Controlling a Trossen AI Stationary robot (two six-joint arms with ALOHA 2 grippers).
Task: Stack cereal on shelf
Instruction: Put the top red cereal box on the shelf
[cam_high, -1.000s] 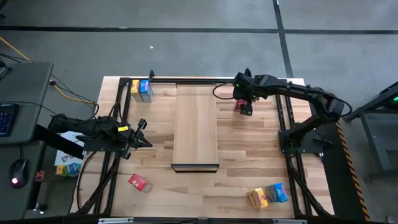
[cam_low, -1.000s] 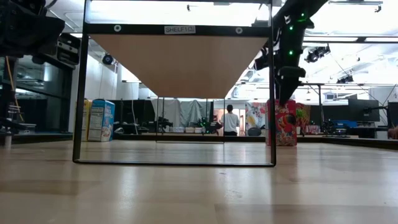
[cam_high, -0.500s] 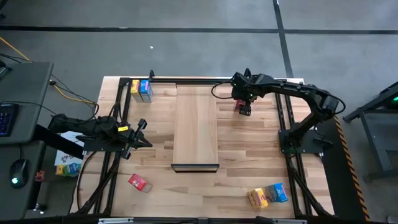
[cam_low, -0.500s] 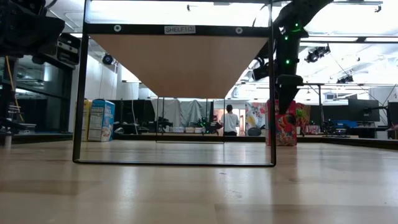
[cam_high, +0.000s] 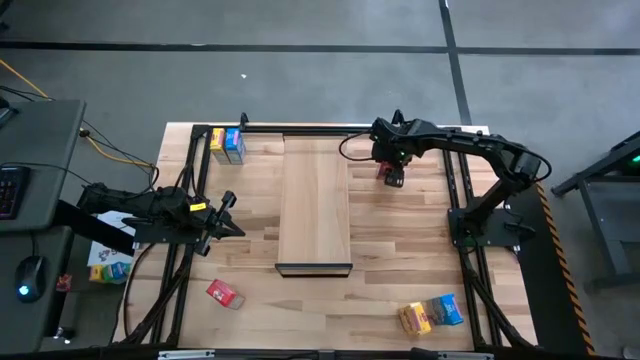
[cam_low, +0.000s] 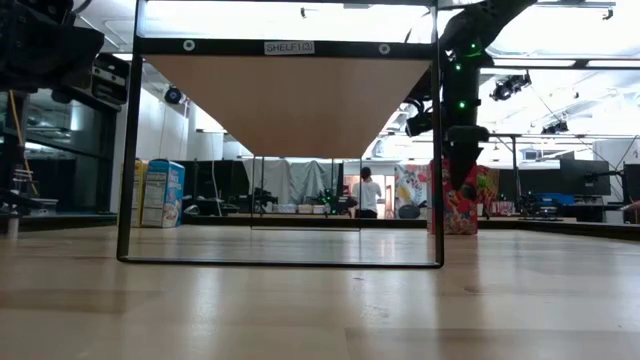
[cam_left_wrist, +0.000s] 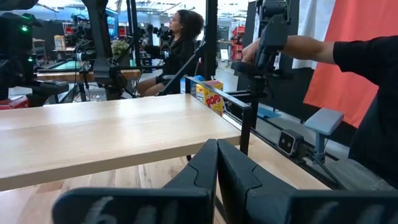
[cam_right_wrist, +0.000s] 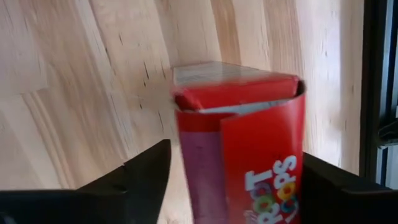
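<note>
From above, the right gripper (cam_high: 394, 176) hangs over a red box (cam_high: 385, 171) standing on the table (cam_high: 400, 270) just right of the shelf (cam_high: 315, 200), near its far end; the left gripper (cam_high: 226, 213) waits over the table's left side, its fingers pressed together. A yellow-and-blue pair (cam_high: 227, 145) stands at the far left corner, another pair (cam_high: 431, 314) lies near the front right, and a second red box (cam_high: 222, 293) lies front left. At table level, the shelf board (cam_low: 288, 100) sits raised in a black frame, and the right gripper (cam_low: 465, 170) points down at the red box (cam_low: 456, 200). The left wrist view shows closed fingers (cam_left_wrist: 214, 171) beside the shelf (cam_left_wrist: 106, 127), with people beyond. The right wrist view shows spread fingers (cam_right_wrist: 149, 171) flanking the red box (cam_right_wrist: 249, 162), one on each side, neither clearly touching.
</note>
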